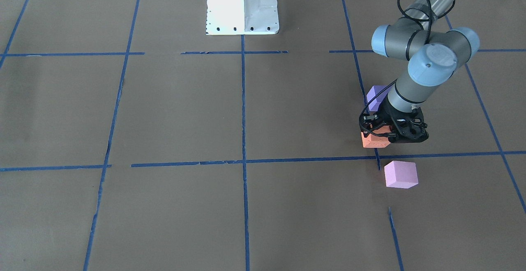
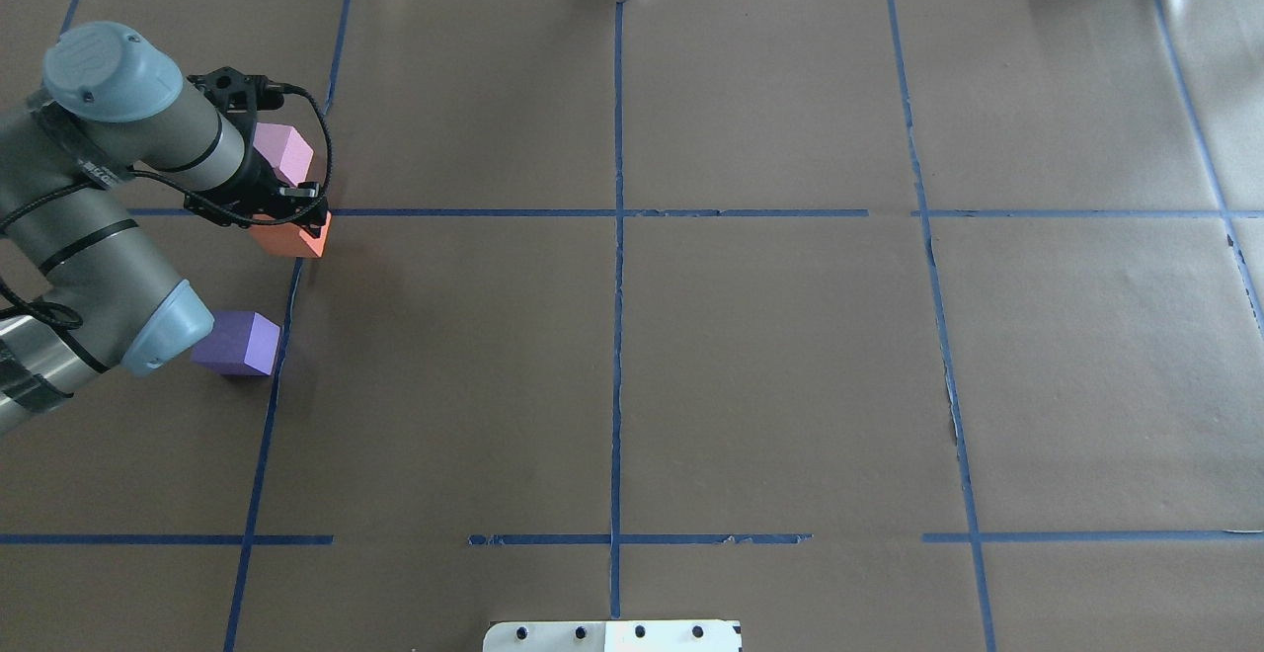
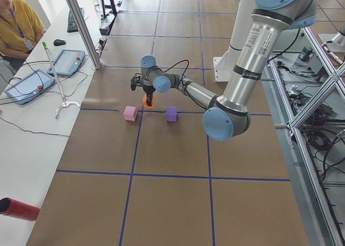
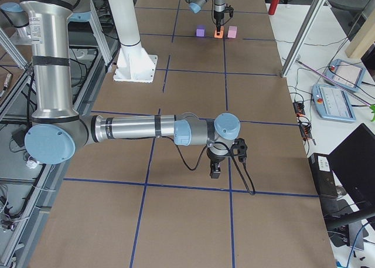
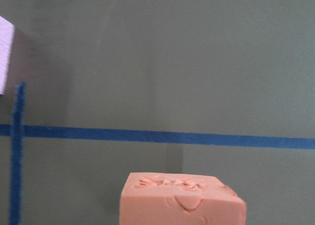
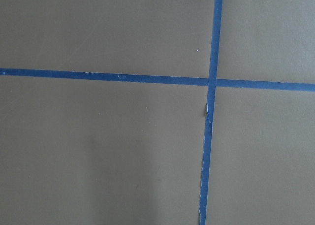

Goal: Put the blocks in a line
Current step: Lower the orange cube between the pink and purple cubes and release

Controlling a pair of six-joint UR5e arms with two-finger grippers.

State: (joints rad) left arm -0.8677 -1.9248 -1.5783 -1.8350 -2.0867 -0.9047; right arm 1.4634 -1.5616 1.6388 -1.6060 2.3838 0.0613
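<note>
The orange block (image 1: 372,141) is in my left gripper (image 1: 385,134), at or just above the brown table, and the gripper's black body covers its top. In the overhead view the gripper (image 2: 286,209) stands over the orange block (image 2: 293,238). The left wrist view shows the orange block (image 5: 182,200) close at the bottom middle, with a corner of the pale pink-lilac block (image 5: 4,52) at the left edge. The pale pink-lilac block (image 1: 400,174) and the violet-purple block (image 1: 376,95) lie on either side of the orange one. My right gripper (image 4: 215,169) shows only in the exterior right view, empty above the table, and I cannot tell whether it is open or closed.
Blue tape lines (image 1: 243,139) divide the brown table into squares. The white robot base (image 1: 242,4) stands at the robot's edge. At the left-side view's far edge are an operator (image 3: 16,25), tablets (image 3: 24,85) and a red cylinder (image 3: 19,209).
</note>
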